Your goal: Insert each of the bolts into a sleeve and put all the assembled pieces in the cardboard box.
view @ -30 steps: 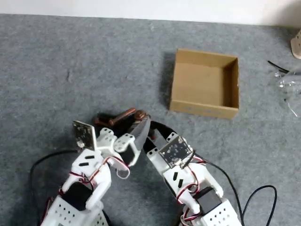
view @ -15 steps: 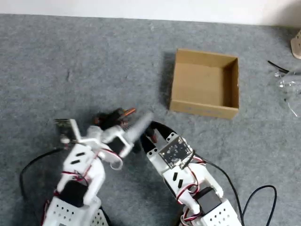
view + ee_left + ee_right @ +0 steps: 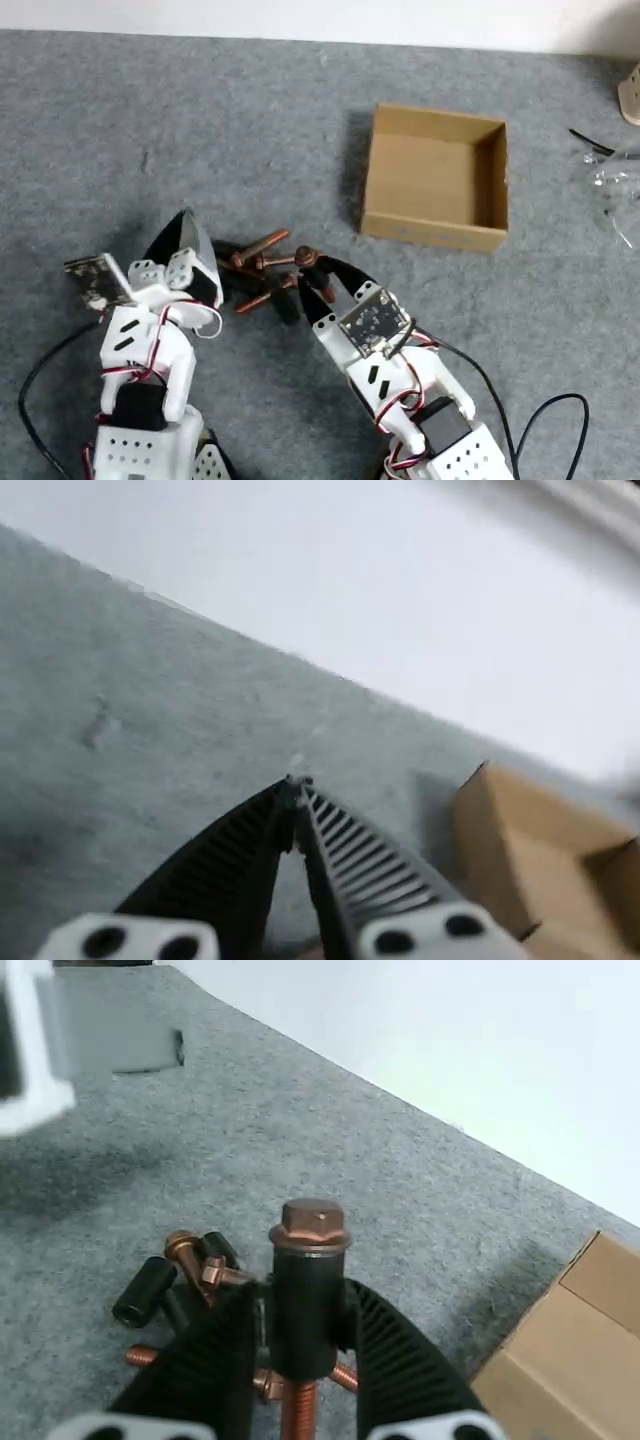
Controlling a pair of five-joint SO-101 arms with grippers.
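My right gripper (image 3: 305, 1305) is shut on an assembled piece: a black sleeve (image 3: 305, 1305) with a copper bolt (image 3: 312, 1222) through it, held upright just above the pile. In the high view the right gripper (image 3: 318, 280) is at the pile's right end, with the bolt head (image 3: 305, 257) showing. The pile of loose copper bolts (image 3: 258, 247) and black sleeves (image 3: 238, 282) lies on the grey carpet; it is also in the right wrist view, with bolts (image 3: 205, 1270) and a sleeve (image 3: 142, 1293). My left gripper (image 3: 187, 218) is shut and holds nothing, left of the pile; its tips meet (image 3: 297, 785). The cardboard box (image 3: 437, 178) stands open.
The box also shows beside each wrist gripper (image 3: 540, 880) (image 3: 575, 1345). Clear plastic bits and wires (image 3: 605, 170) lie at the carpet's far right edge. A white wall borders the carpet at the back.
The left arm has swung left, away from the right gripper and off the pile, uncovering the bolts and sleeves. The right arm has kept still with its piece.
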